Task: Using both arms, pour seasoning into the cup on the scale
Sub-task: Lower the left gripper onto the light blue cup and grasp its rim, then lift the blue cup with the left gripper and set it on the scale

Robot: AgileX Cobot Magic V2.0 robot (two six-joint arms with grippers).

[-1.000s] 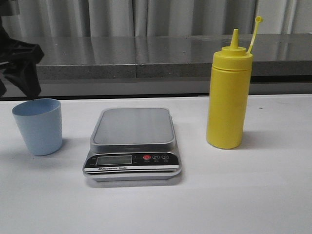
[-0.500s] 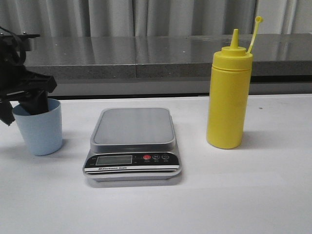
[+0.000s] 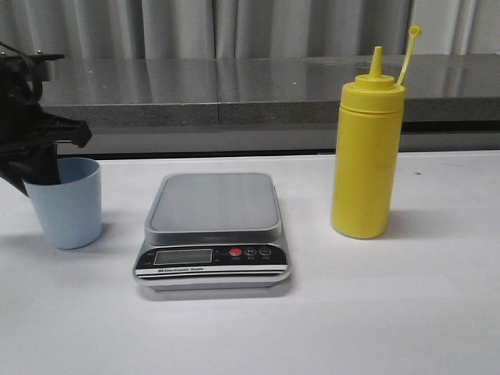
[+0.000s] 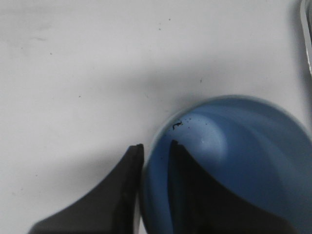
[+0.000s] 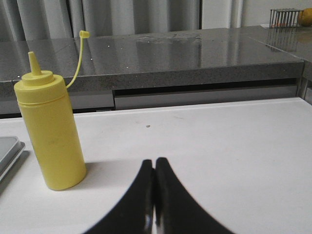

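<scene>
The pale blue cup (image 3: 72, 209) stands on the white table left of the scale (image 3: 212, 205), whose platform is bare. My left gripper (image 3: 39, 166) reaches down over the cup's left rim. In the left wrist view one finger lies against the outside of the cup (image 4: 243, 161) and the other inside it, so the left gripper (image 4: 156, 146) is shut on the wall. The yellow seasoning bottle (image 3: 366, 156) stands upright right of the scale, cap strap sticking up. My right gripper (image 5: 155, 161) is shut and empty, low over the table, apart from the bottle (image 5: 48, 131).
A grey stone counter (image 3: 250, 86) with curtains behind runs along the back of the table. A corner of the scale (image 4: 307, 39) shows at the edge of the left wrist view. A wire rack (image 5: 285, 17) sits far off on the counter.
My left gripper came down from above the cup onto its left rim and closed on the wall. The cup has shifted slightly to the right. Bottle and scale have not moved.
</scene>
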